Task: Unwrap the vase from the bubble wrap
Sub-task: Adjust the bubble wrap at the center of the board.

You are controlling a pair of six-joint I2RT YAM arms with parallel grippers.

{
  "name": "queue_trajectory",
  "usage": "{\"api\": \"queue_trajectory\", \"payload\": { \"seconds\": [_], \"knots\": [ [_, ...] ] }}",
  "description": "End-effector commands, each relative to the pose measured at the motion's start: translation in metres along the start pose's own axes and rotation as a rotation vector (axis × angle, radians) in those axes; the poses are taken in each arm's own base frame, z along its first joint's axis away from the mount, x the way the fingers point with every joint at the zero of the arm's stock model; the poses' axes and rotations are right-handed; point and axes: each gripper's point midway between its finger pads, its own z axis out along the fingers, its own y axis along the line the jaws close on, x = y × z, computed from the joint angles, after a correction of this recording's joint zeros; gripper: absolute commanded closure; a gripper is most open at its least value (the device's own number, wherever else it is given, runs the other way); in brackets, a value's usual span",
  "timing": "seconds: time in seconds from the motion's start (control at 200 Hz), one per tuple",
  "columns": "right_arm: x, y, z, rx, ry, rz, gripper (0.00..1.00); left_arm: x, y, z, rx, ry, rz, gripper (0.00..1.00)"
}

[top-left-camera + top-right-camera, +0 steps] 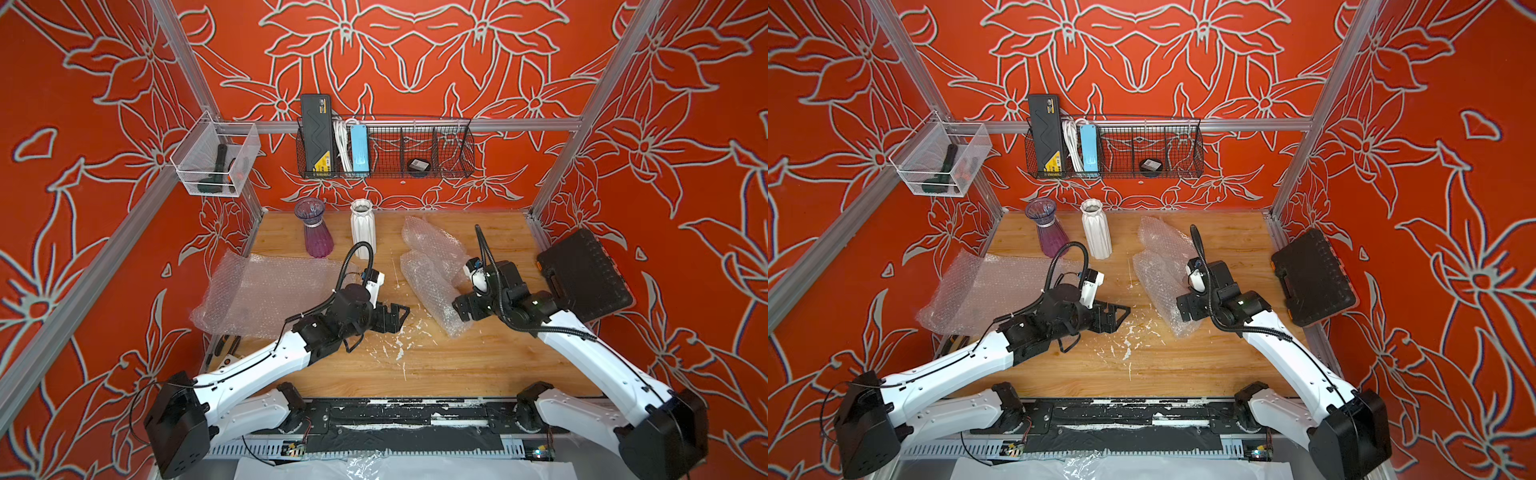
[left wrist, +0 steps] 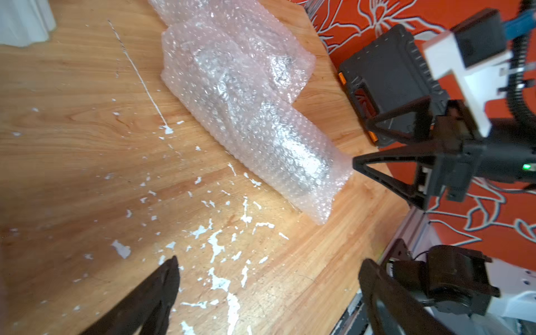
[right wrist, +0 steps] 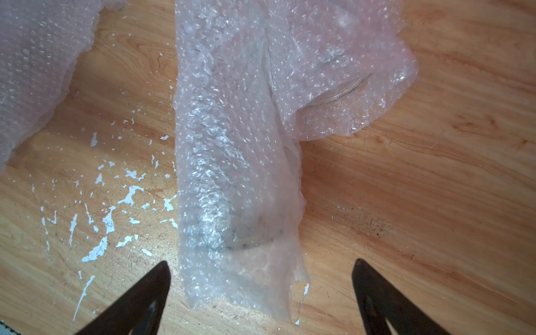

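The left gripper hung over the middle of the table, jaws wide and empty. The right gripper, also wide, sat at the near end of the rolled bubble wrap, not clamping it. A loose sheet lay along the left edge. A purple vase and a white vase stood at the far edge.
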Motion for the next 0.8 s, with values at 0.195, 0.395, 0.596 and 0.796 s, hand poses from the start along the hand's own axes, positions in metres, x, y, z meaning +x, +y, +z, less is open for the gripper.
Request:
{"api": "queue_trajectory", "payload": {
  "seconds": [0.195, 0.395, 0.596, 0.796],
  "knots": [
    [0.026, 0.009, 0.043, -0.08, 0.063, 0.065, 0.04, 0.003, -0.022, -0.017, 0.178, -0.068, -0.036, 0.06],
    [0.026, 0.013, 0.049, -0.104, 0.078, 0.073, 0.18, -0.002, -0.026, -0.022, 0.178, -0.079, 0.002, 0.06],
    [0.042, 0.019, 0.047, -0.141, 0.073, 0.105, 0.5, 0.006, -0.013, -0.017, 0.149, -0.087, -0.016, 0.07],
    [0.051, 0.024, 0.035, -0.173, 0.037, 0.121, 0.82, 0.016, -0.004, -0.007, 0.117, -0.052, -0.012, 0.07]
  ]
}}
